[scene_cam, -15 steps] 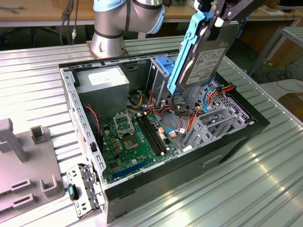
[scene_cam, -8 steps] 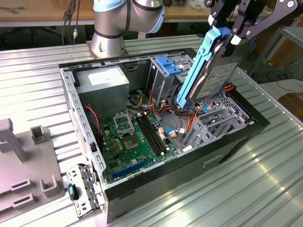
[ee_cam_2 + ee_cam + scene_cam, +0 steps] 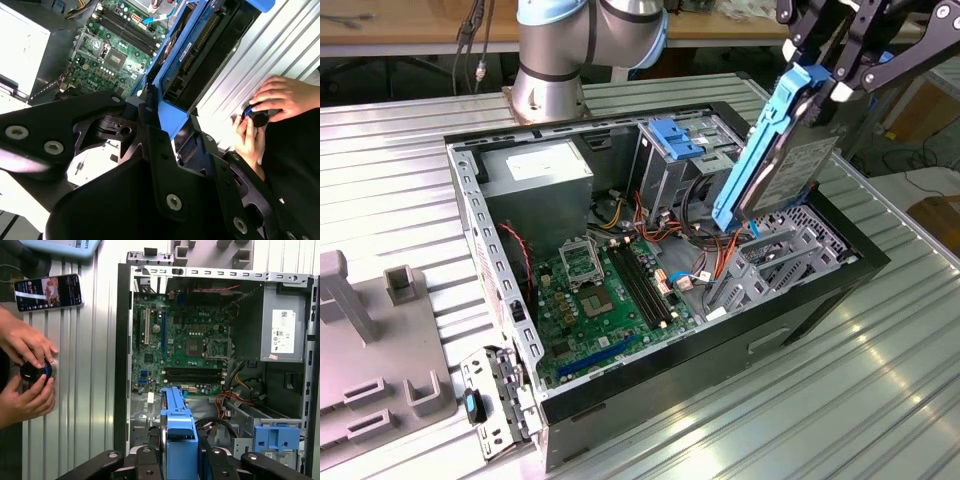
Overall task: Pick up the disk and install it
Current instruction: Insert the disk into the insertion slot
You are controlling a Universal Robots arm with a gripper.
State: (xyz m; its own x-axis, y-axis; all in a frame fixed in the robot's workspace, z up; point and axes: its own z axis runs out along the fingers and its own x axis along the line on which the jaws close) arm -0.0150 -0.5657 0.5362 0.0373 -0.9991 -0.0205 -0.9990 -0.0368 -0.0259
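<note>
The disk, a dark grey drive in a bright blue carrier rail, hangs tilted, nearly on end, above the open computer case at the exterior view's right. My gripper is shut on the disk's upper end. In the first wrist view the blue carrier sticks out from between the black fingers toward the case interior. In the second wrist view the disk extends away from the fingers over the motherboard.
A grey drive cage with a fixed blue bracket stands at the case's back. The power supply fills the back corner. A person's hands hold a small black knob on the table beside a phone. A grey fixture lies at the exterior view's left.
</note>
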